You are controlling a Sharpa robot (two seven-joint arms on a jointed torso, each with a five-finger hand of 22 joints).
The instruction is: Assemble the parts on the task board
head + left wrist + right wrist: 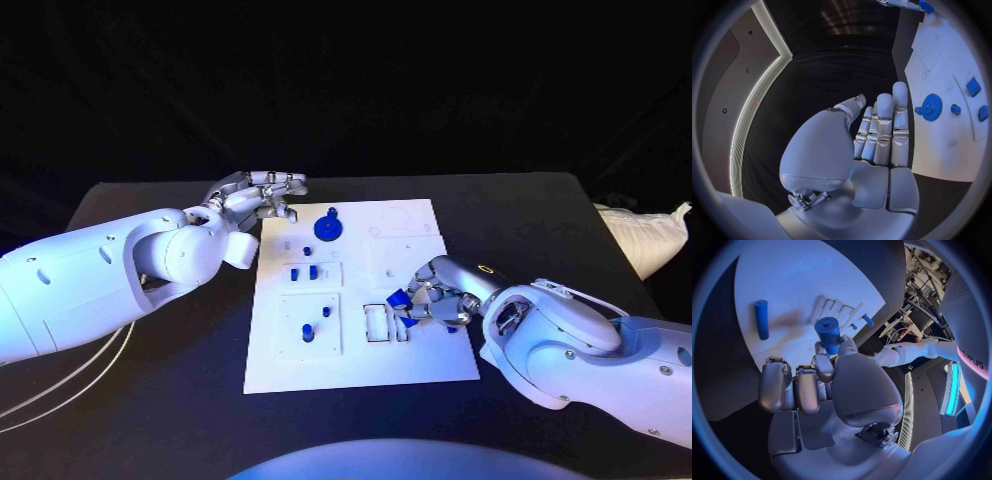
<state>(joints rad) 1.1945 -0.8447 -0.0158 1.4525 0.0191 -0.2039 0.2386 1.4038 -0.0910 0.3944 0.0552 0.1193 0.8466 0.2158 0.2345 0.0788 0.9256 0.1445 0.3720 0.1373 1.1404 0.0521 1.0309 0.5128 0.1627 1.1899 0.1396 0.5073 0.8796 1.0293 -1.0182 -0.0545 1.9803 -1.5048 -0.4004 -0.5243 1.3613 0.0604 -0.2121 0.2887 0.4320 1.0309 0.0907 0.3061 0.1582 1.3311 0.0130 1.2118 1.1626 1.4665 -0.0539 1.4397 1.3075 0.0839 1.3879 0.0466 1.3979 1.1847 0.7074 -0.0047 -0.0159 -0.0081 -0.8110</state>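
Nearest the robot, the task board (361, 370) lies flat on the black desk (173, 400), and its near half carries a raised plate with a blue part (307, 331) standing in it and a smaller one just beyond. Beside that plate sits a slotted rack (376, 322). The right hand (433, 295) hovers over the board's right side next to the rack, its fingers (773, 387) curled in, pinching a blue cylinder (828, 332) between thumb and a finger; that part is clear of the board surface, as far as the right wrist view lets me judge. A second blue peg (761, 319) lies loose on the board near it.

Further out, two short blue parts (304, 273) stand in a middle plate, and a blue gear (330, 226) sits at the far end. The left hand (257, 197) hovers over the board's far left corner, fingers (886, 125) held straight and close together, holding nothing.

I judge the task roughly midway: several parts seated, the held cylinder and the loose peg still to place.
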